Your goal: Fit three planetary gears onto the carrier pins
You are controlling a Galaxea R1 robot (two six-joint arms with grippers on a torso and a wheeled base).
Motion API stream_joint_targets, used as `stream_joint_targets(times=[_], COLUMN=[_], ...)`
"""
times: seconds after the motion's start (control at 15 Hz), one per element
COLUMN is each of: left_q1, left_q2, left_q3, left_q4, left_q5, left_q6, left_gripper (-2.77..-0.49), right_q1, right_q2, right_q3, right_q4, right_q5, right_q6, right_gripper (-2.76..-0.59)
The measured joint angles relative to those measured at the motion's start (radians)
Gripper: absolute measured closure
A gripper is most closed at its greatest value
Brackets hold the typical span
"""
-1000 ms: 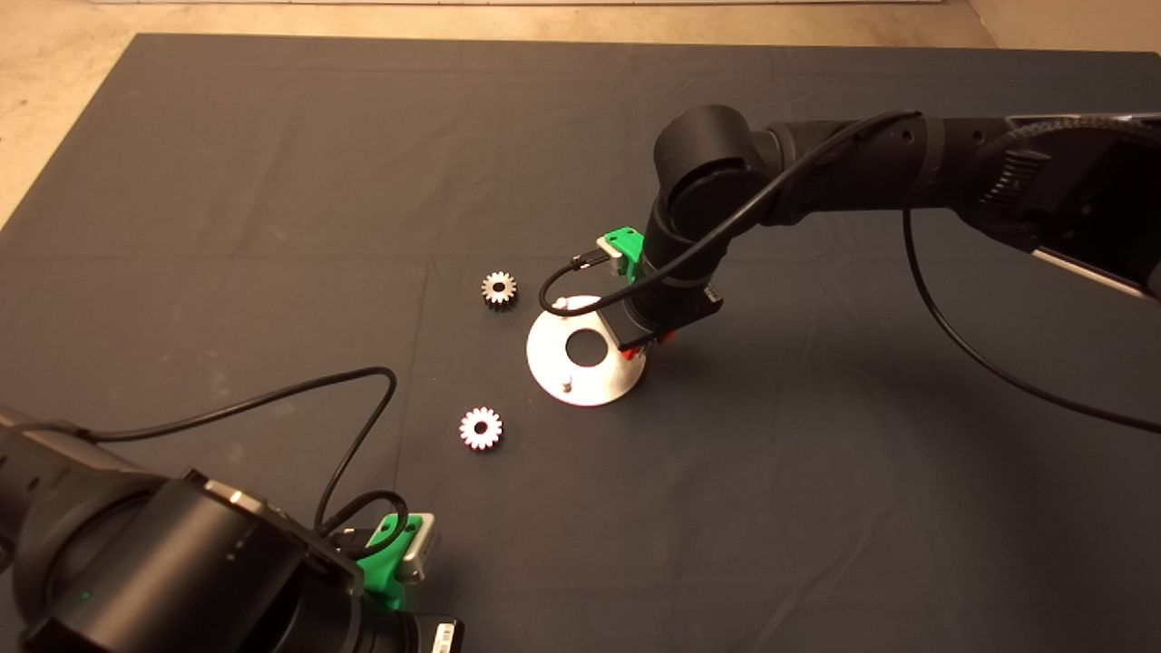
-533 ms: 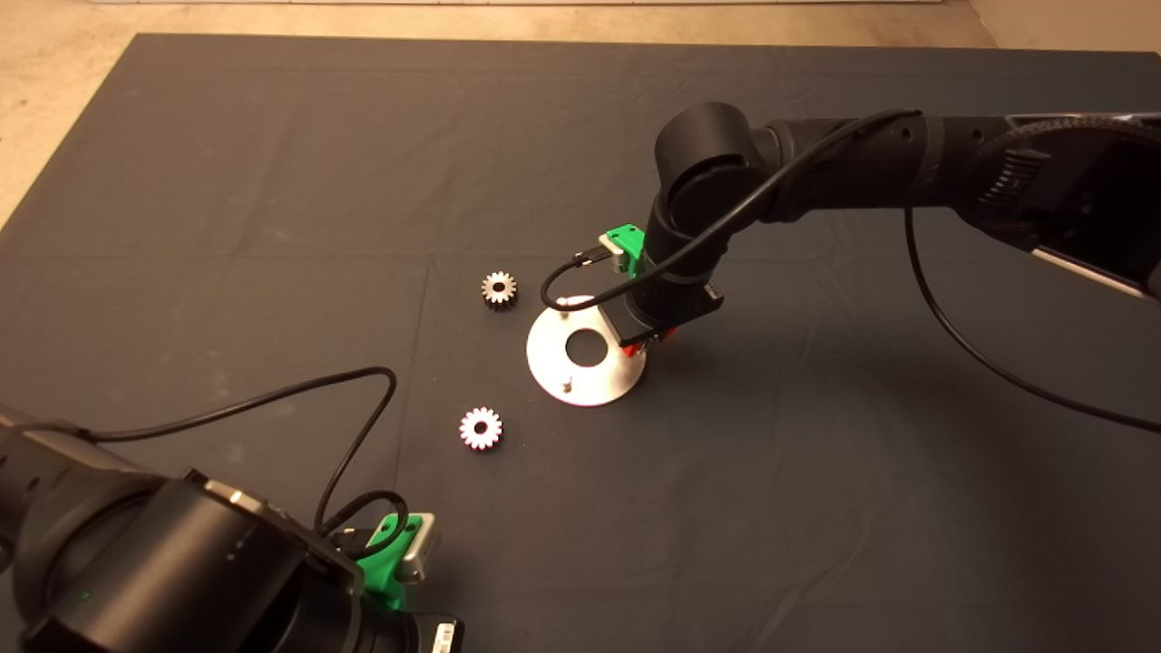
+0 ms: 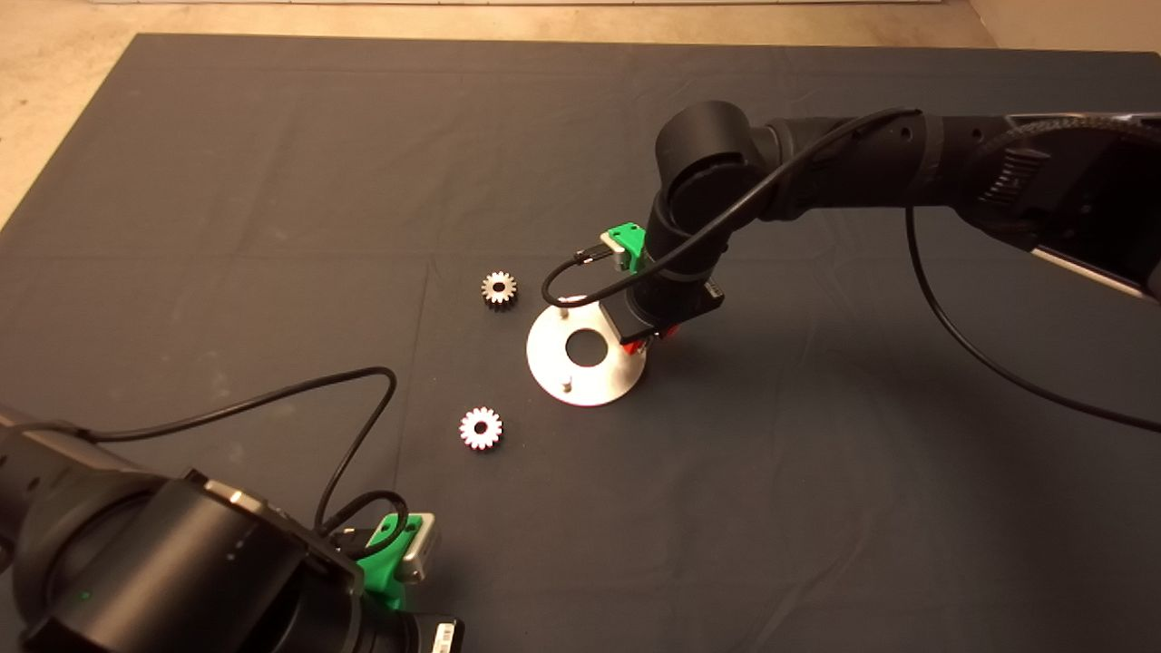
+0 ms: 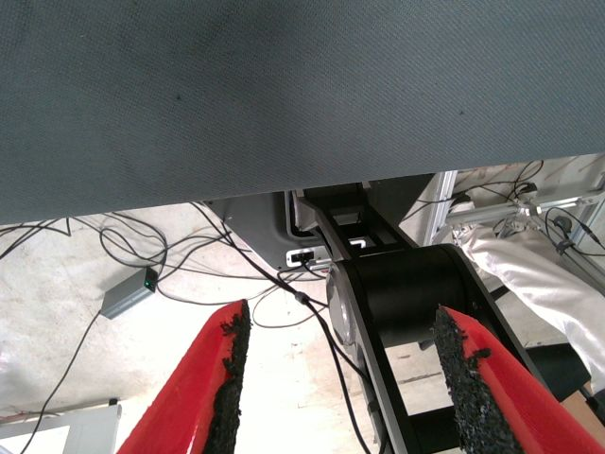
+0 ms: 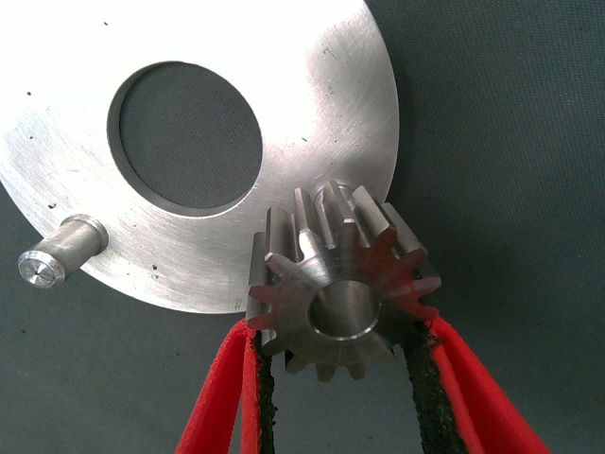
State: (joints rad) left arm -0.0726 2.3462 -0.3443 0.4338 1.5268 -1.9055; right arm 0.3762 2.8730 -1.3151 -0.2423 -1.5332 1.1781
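Right wrist view: right hand (image 5: 340,364), both red fingers (image 5: 232,388) clamped on the flanks of one planetary gear (image 5: 342,293). Gear held flat, bore facing the camera, hovering at the rim of the carrier disc (image 5: 312,113). The tip of a carrier pin (image 5: 333,194) shows just past the gear's teeth, so bore and pin look slightly out of line; whether the gear has begun to seat cannot be told. A second carrier pin (image 5: 52,255) stands bare at the disc's other side.

Head view: right hand (image 3: 646,340) over the right edge of the carrier disc (image 3: 544,349), wrist pointing down. Against the pictures from a second ago the hand has crept a little at the same height over the disc; the disc itself has not shifted. Judgement: a small correction of alignment over the pin, the first gear not yet installed.

Remaining stock: two planetary gears lying flat on the mat (image 3: 272,163) of the worktop, one (image 3: 498,288) near the disc's far-left side, one (image 3: 480,427) near its front-left side, both unmoved. Two pins in view on the disc, both empty.

Left hand (image 3: 399,551): parked at the lower left edge, fingers (image 4: 222,378) apart, holding nothing.
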Motion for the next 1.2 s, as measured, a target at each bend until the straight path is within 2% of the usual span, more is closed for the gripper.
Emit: stream_joint_targets(times=[0.53, 0.73, 1.2], left_q1=[0.0, 0.0, 0.0], left_q2=[0.0, 0.0, 0.0], left_q3=[0.0, 0.0, 0.0], left_q4=[0.0, 0.0, 0.0], left_q5=[0.0, 0.0, 0.0], left_q6=[0.0, 0.0, 0.0], left_gripper=[-1.32, -1.32, -1.32], right_q1=[-0.014, -0.024, -0.024], right_q2=[0.0, 0.001, 0.006], right_q3=[-0.015, -0.026, -0.031], right_q4=[0.0, -0.001, -0.001], right_q5=[-0.001, 0.003, 0.0], right_q6=[-0.005, -0.011, -0.019], right_gripper=[-0.78, -0.78, -0.78])
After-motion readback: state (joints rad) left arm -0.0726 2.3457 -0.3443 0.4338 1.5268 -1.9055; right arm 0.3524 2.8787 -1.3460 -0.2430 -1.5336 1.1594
